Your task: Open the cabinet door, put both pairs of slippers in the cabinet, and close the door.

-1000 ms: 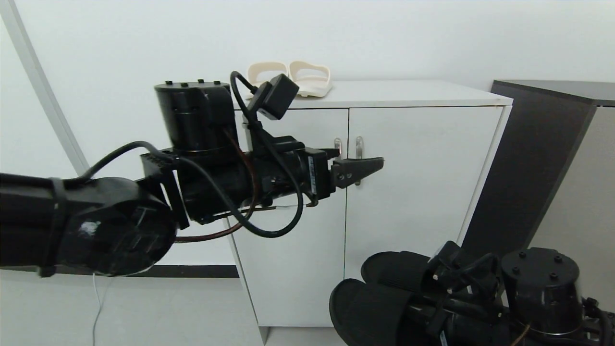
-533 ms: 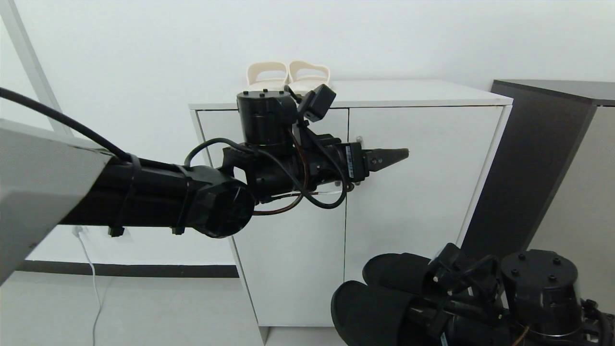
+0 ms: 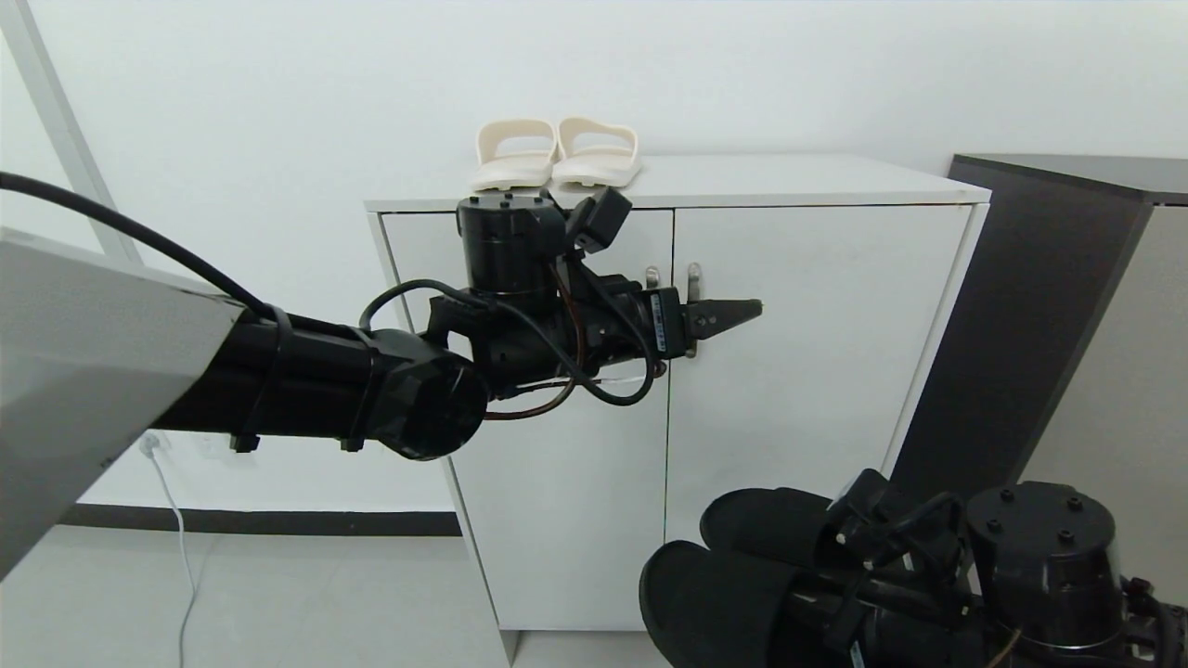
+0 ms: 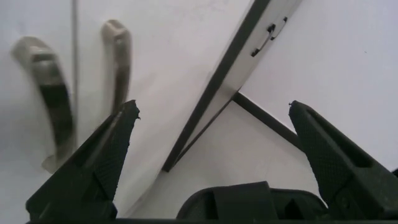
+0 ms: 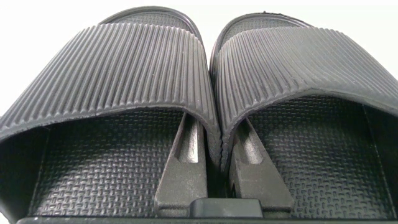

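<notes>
My left gripper (image 3: 740, 312), fingers spread, hangs just beside the shut cabinet's (image 3: 817, 371) handles (image 3: 692, 276) and may snag both or neither, while my right gripper (image 5: 216, 143) pinches the black slippers (image 3: 742, 566) low right and the cream slippers (image 3: 555, 153) sit on top.

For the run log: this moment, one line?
doors shut; left gripper open at handles; right gripper holds black slippers; beige slippers on cabinet

Black arm (image 3: 316, 408), looped cables (image 3: 413, 284), left pincer (image 4: 212, 106) (tapered)
</notes>
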